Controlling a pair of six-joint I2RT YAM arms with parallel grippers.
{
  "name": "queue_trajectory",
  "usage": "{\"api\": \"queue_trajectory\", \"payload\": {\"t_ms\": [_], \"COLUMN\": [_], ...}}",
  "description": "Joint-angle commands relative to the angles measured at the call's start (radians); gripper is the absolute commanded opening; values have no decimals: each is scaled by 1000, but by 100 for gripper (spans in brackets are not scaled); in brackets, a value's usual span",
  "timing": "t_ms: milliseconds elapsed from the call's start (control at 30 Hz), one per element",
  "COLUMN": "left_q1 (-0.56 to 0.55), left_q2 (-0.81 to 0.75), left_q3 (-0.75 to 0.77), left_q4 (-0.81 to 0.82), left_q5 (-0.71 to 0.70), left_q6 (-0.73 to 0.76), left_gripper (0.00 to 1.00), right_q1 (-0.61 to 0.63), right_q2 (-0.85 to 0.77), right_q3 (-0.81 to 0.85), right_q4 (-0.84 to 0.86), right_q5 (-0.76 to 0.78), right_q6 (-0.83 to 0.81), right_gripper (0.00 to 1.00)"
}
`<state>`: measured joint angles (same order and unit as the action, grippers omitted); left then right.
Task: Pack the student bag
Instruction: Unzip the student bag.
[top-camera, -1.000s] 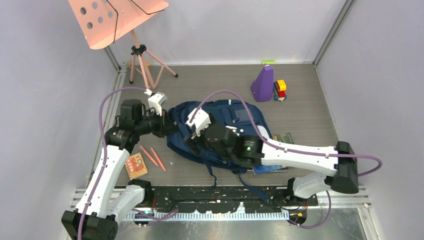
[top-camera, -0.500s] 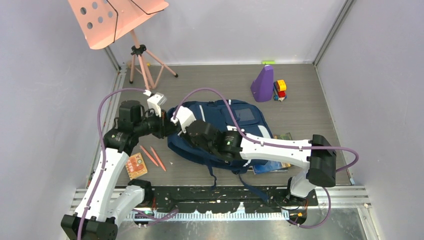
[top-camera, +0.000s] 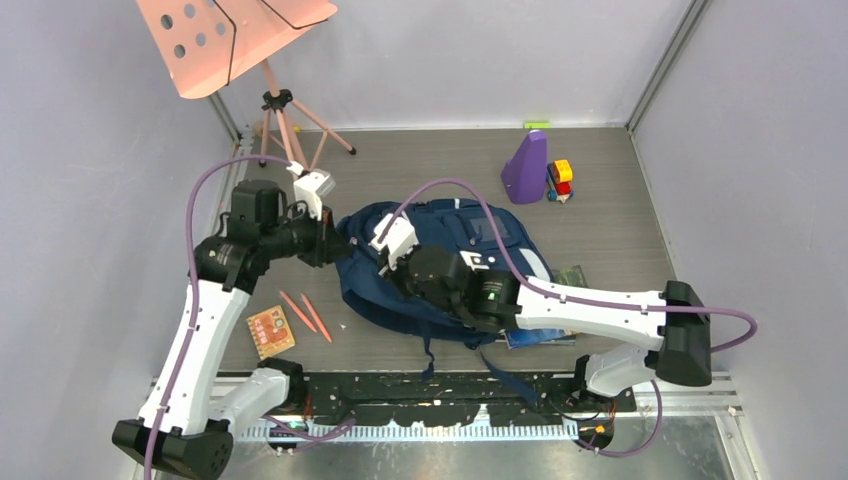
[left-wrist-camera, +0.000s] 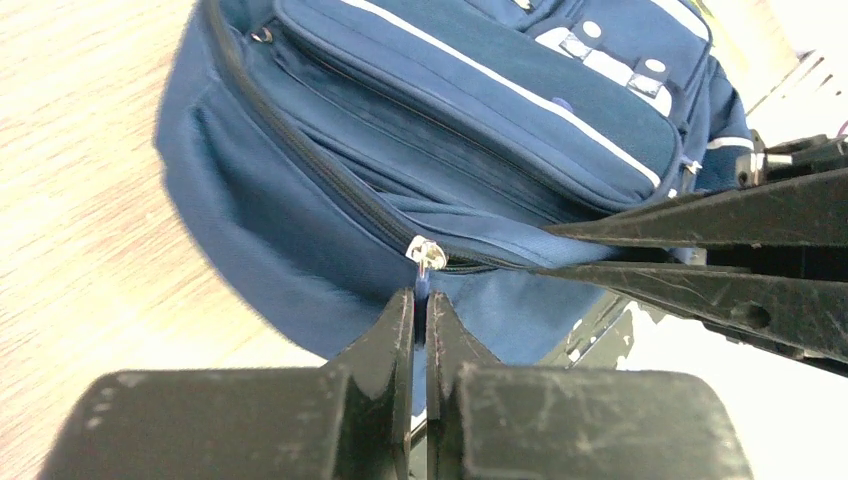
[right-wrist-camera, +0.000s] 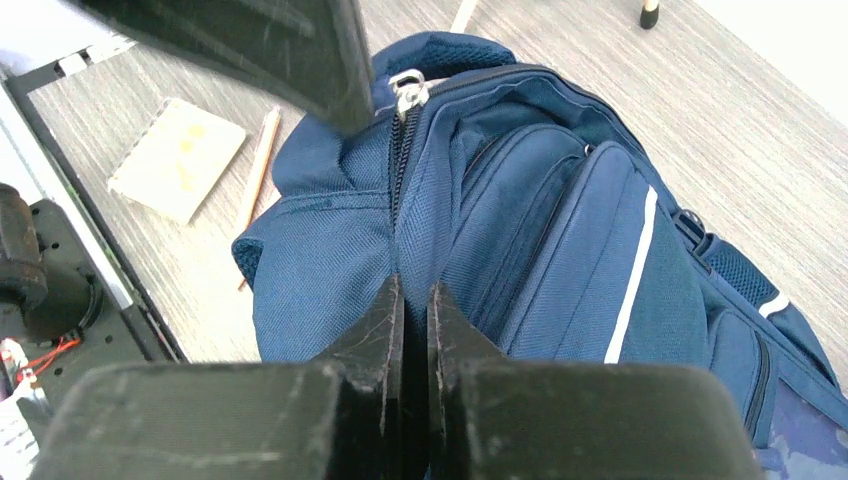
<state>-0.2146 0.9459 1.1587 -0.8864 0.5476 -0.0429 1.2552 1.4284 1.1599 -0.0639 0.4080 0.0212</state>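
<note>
Two arms of mine reach in from the near edge and meet at the left end of the student bag (top-camera: 490, 235), which lies in the middle of the table (top-camera: 600, 180): the left bends in from the left, the right stretches low across the bag from the right. My left gripper (left-wrist-camera: 420, 300) is pinched tight on the blue tab of the zip pull (left-wrist-camera: 426, 252). My right gripper (right-wrist-camera: 410, 292), wide apart a second ago, has closed to a sliver on a fold of bag fabric beside the zip.

Overhead, plus wrist close-ups of bag (left-wrist-camera: 500, 110)
</note>
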Motion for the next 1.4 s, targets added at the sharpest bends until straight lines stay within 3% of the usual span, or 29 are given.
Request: {"api": "queue_trajectory", "payload": {"t_ms": [0,267,533,1133,1367], "left_q1": [17,17,14,15,14], "left_q2": [39,119,135,94,91], "left_q3": [136,193,92,-152,-189], "left_q4": [-6,-40,7,235,314], "left_q5": [-180,-203,-233,-382,-407], "left_q6": [38,63,49,-206,-237], "left_gripper": [0,0,0,0,0], "right_q1": [-4,-2,-2,-3,-2], "right_q2": [-78,-175,-271,-404,-466], "right_q3": [-73,-143,-189,-204,-201], "right_q4": [-142,-157,-132,-84,-114], "right_q5": [13,-81,-78,-83,-99], "right_q6": [-9,12,22,48,55], "right_gripper": [1,1,1,1,1]}}
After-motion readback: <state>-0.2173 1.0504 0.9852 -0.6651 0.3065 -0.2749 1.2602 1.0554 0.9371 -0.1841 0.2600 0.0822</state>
